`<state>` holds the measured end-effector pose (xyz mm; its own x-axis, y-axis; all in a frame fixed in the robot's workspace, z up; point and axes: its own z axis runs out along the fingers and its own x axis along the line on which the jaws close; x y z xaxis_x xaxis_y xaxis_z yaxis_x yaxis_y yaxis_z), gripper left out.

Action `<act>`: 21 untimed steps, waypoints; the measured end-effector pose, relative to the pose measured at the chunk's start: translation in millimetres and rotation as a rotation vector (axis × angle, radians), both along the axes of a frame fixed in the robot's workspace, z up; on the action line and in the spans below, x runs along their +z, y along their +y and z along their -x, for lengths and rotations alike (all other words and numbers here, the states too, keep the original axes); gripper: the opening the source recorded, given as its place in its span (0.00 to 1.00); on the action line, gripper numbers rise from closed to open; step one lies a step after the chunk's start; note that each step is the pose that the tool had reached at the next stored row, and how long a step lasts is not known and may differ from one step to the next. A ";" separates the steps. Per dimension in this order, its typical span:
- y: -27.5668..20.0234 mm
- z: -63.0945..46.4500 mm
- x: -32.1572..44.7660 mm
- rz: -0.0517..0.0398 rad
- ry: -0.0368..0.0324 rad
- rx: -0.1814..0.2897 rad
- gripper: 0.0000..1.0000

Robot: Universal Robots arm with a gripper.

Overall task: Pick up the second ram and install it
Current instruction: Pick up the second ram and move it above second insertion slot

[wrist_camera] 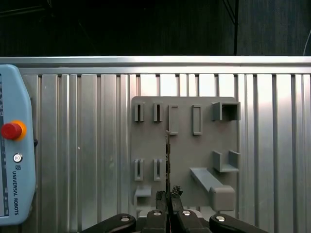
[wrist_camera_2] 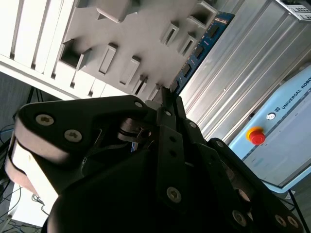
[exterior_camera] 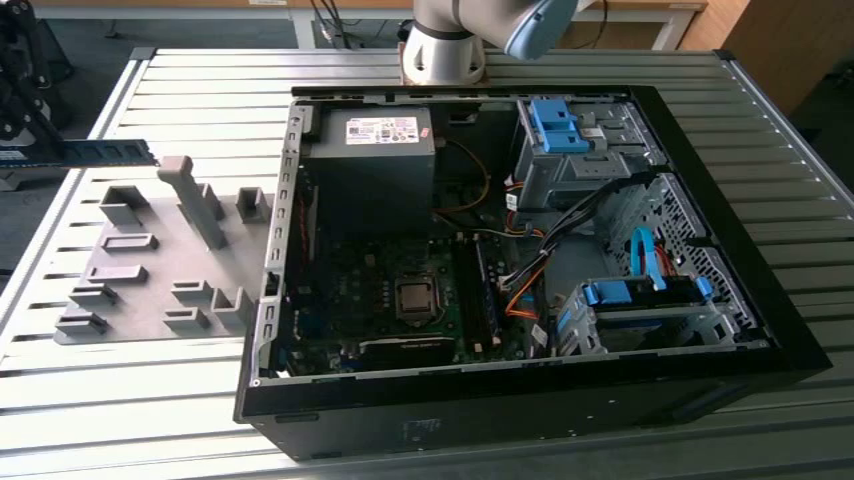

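The second ram (exterior_camera: 110, 152) is a thin blue stick held in the air above the grey holder board (exterior_camera: 147, 270), at the exterior view's left. My gripper (wrist_camera: 167, 198) is shut on it. In the first wrist view the ram (wrist_camera: 167, 158) shows edge-on, running away from the fingertips over the holder board (wrist_camera: 184, 111). In the second wrist view its blue face with dark chips (wrist_camera_2: 199, 48) extends past the gripper (wrist_camera_2: 165, 94). The open computer case (exterior_camera: 747, 300) lies at the exterior view's right, with the motherboard's memory slots (exterior_camera: 477, 290) near its middle.
The holder board carries several empty grey slots and brackets (exterior_camera: 200, 200). A teach pendant with a red stop button (wrist_camera: 10, 130) lies on the ribbed metal table (exterior_camera: 134, 400). Cables and blue drive latches (exterior_camera: 554, 125) fill the case's right side. The arm's base (exterior_camera: 445, 45) stands behind the case.
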<state>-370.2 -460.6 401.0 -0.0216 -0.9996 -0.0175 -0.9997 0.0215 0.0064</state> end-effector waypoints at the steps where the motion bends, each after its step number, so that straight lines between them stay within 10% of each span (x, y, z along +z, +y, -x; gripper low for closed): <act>1: 0.0 -0.8 0.0 0.0000 0.0000 0.000 0.14; 21: 0.0 -17.4 0.0 0.0000 0.0001 0.000 0.14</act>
<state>-352.8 -460.6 401.1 -0.0216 -0.9996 -0.0175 -0.9997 0.0214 0.0065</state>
